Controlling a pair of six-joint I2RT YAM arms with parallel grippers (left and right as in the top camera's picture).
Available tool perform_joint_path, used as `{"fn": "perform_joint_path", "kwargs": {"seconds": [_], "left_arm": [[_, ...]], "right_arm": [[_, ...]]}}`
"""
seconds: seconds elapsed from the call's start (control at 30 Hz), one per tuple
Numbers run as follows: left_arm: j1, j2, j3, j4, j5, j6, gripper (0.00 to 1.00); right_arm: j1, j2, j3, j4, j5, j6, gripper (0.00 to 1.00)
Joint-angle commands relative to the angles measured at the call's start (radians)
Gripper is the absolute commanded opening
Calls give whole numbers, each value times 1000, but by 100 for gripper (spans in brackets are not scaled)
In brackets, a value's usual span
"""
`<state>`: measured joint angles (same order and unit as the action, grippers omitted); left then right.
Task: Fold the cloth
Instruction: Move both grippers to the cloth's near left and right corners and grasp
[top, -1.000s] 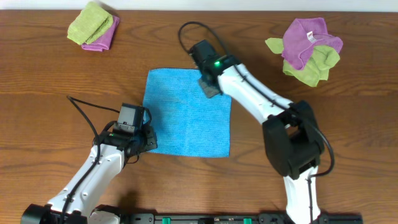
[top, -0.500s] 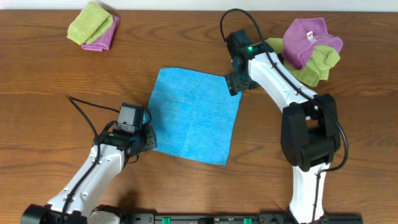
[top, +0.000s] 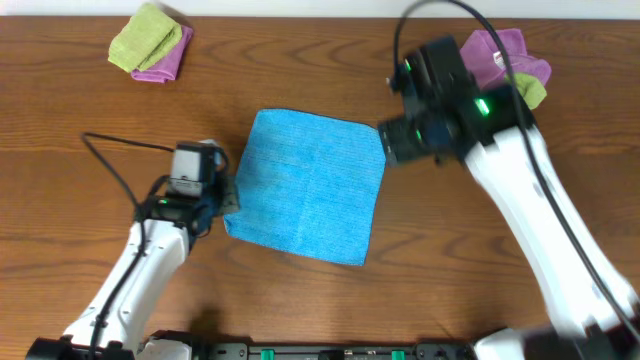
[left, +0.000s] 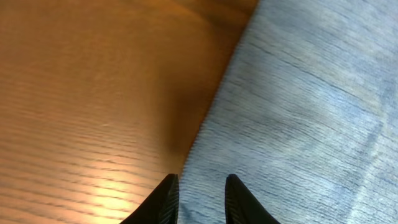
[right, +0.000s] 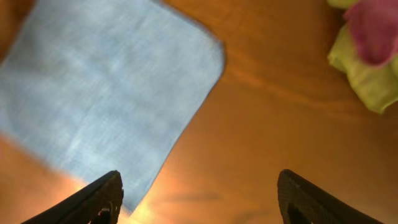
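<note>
The blue cloth (top: 305, 185) lies spread flat in the middle of the table, turned slightly clockwise. My left gripper (top: 227, 197) sits low above the cloth's left edge. In the left wrist view the cloth (left: 298, 106) fills the right side, and the left gripper (left: 199, 180) stands narrowly open with the cloth's edge lying flat under the gap. My right gripper (top: 395, 142) hangs raised just right of the cloth's far right corner. In the right wrist view the right gripper (right: 199, 177) is wide open over bare wood, with the cloth (right: 106, 81) to its left.
A purple and lime-green pile (top: 505, 75) lies at the back right, close behind the right arm; it also shows as the pile (right: 370, 53) in the right wrist view. A folded green and purple pair (top: 150, 42) sits at the back left.
The right gripper opened, left the cloth's far edge and rose away to the right. The cloth swung slightly clockwise. The left gripper lifted off the left edge and its jaws parted a little.
</note>
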<state>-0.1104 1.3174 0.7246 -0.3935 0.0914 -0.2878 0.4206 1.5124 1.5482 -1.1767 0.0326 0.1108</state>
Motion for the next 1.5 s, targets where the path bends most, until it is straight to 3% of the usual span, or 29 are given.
{"fn": "perform_joint_path", "kwargs": {"seconds": [0.0, 0.13, 0.27, 0.4, 0.63, 0.87, 1.0, 1.47], "left_arm": [[127, 3, 12, -16, 180, 27, 29], [273, 3, 12, -73, 396, 103, 30], [293, 3, 3, -180, 403, 163, 35], [293, 3, -68, -178, 408, 161, 40], [293, 5, -123, -164, 408, 161, 45], [293, 137, -123, -67, 520, 161, 46], [293, 215, -123, -18, 583, 161, 46], [293, 232, -123, 0, 575, 161, 47]], "right_arm": [[47, -145, -196, 31, -36, 84, 82], [80, -360, -500, 168, -185, 195, 73], [82, -435, -737, 266, -335, 299, 70], [82, -401, -864, 370, -480, 350, 65], [124, -327, -940, 453, -586, 407, 56], [136, -237, -964, 518, -598, 427, 56], [136, -177, -966, 547, -593, 427, 50], [135, 41, -968, 728, -582, 480, 48]]}}
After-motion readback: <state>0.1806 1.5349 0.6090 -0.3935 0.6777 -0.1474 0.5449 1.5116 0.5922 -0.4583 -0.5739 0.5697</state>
